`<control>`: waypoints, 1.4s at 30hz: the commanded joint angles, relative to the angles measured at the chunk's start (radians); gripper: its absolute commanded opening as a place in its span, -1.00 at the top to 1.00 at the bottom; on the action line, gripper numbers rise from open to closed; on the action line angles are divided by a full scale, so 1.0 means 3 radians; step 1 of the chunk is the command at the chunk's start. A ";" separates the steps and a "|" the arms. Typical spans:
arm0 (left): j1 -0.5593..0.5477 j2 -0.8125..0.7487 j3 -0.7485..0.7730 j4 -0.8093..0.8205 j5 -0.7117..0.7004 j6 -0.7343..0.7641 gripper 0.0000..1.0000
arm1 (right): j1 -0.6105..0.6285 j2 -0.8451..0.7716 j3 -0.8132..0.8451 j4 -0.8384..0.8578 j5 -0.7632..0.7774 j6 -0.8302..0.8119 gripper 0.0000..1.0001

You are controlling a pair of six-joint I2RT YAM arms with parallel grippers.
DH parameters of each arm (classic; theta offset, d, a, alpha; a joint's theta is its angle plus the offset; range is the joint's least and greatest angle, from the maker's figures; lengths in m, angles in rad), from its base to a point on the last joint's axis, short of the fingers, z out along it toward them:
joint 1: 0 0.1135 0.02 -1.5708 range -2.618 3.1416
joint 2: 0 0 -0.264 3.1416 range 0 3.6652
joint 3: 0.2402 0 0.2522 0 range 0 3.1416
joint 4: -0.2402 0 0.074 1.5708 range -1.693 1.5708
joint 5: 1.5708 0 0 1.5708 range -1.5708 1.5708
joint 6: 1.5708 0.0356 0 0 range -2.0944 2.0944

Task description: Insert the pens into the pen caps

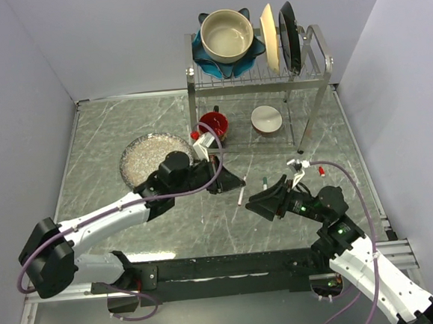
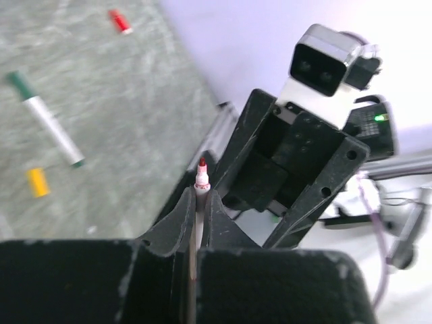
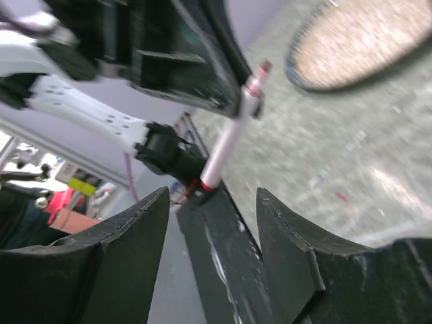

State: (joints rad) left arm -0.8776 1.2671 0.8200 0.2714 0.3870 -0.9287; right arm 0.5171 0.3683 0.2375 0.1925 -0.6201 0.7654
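Handling, I reckon: light, stiff, slick. Left fingers (image 2: 177, 217) clench the thin white red-nibbed marker pen (image 2: 200, 185) near its nib; right fingers (image 3: 135, 236), 3 o'clock, gape.

Both arms look alike from my station: the left arm (image 1: 108, 212) and the right arm (image 1: 375, 266) have white link shells between chunky black joint housings, each trailing a purple cable, the left cable (image 1: 221, 155) and the right cable (image 1: 363, 195). The left end effector (image 2: 199, 197) has matt black wedge-shaped fingers with scuffed, speckled edges, and the right end effector (image 3: 212, 194) is the same black, its frame dotted with small screw holes. On the right wrist I see a pale camera housing (image 2: 325, 61) with two dark lenses and a lit green indicator light (image 2: 380, 117).
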 commanded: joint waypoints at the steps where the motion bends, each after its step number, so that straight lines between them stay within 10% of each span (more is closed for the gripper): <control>1: 0.0000 -0.0087 -0.0187 0.0966 0.0208 -0.0473 0.98 | 0.0000 0.0056 -0.0076 0.0795 -0.0203 0.0261 -0.21; 30: -0.0199 -0.0245 -0.0647 0.1985 -0.0252 -0.0607 0.98 | 0.0163 0.0587 -0.0086 0.1839 0.0114 0.1018 0.66; 42: -0.0260 -0.0312 -0.0663 0.1832 -0.0405 -0.0540 0.98 | 0.0439 0.0633 0.0057 0.1619 0.0221 0.0941 0.45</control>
State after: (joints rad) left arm -0.9478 1.2064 0.6098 0.8246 0.2962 -1.1145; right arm 0.6094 0.5533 0.2054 0.6861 -0.5724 1.0760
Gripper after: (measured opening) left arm 0.040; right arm 0.265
